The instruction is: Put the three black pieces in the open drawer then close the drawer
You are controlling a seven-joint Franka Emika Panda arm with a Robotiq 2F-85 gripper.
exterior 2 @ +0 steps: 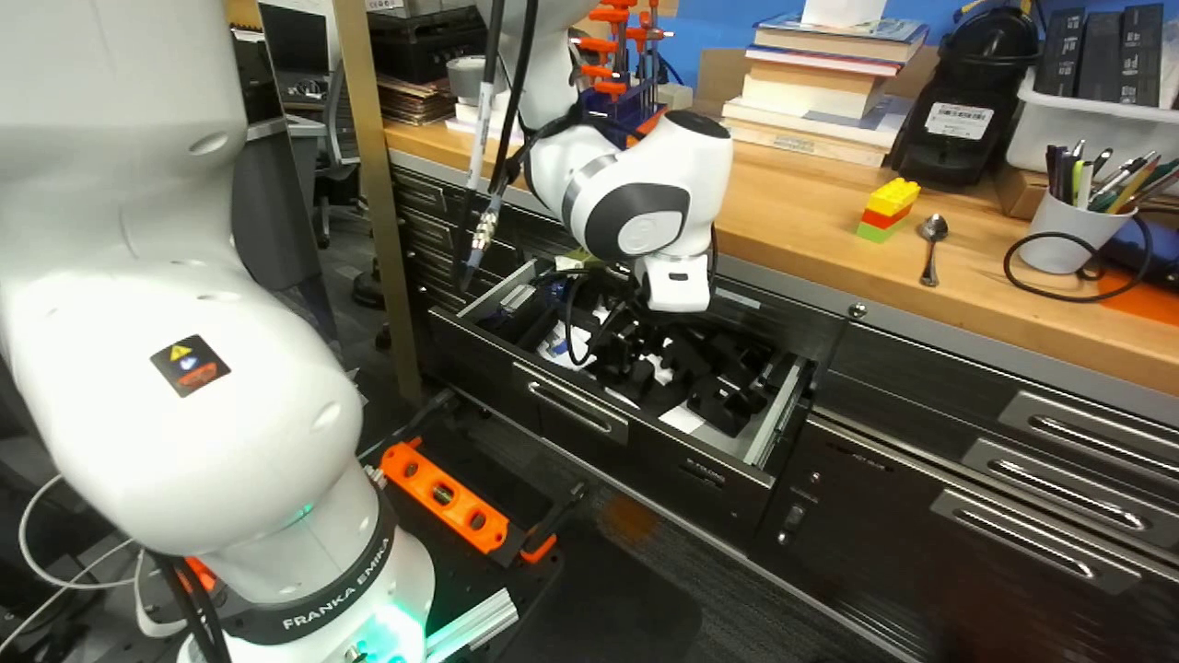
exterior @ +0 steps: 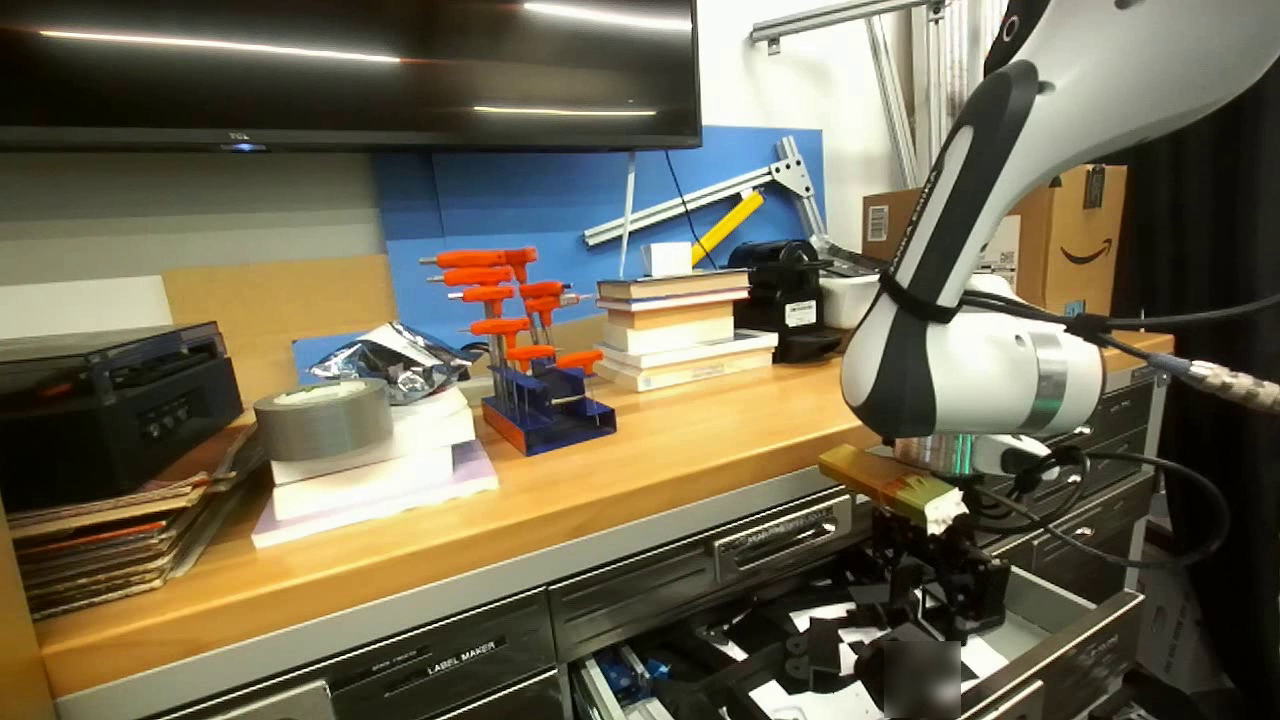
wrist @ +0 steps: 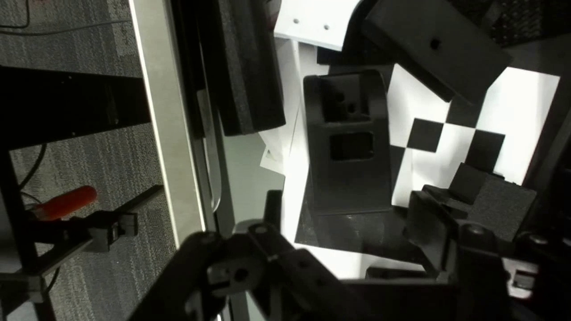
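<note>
Where the wide grey drawer [exterior 2: 654,460] is pulled out beneath the wooden worktop [exterior 2: 801,249], its inside is crowded with dark parts [exterior 2: 723,401], and the gripper [wrist: 350,216] is held low over them at the end of the robot arm [exterior 2: 645,212]. In the wrist view the jaws are seen spread — a wide space is left between the fingers [wrist: 273,209], and just ahead of it is shown a chunky black piece [wrist: 350,178] in which a rectangular window is cut. Beside it, a checkered sheet [wrist: 450,147] is partly covered by a second black piece [wrist: 450,58], set at an angle and pierced by a round hole. A long black block [wrist: 250,67] is laid alongside the drawer's front. Which of these are counted among the task's three cannot be told. On the worktop, a toy-brick stack [exterior 2: 889,210] and a spoon [exterior 2: 932,247] are set near each other; in both exterior views, orange-handled tools [exterior: 500,327] are shown in a stand [exterior: 550,410].
</note>
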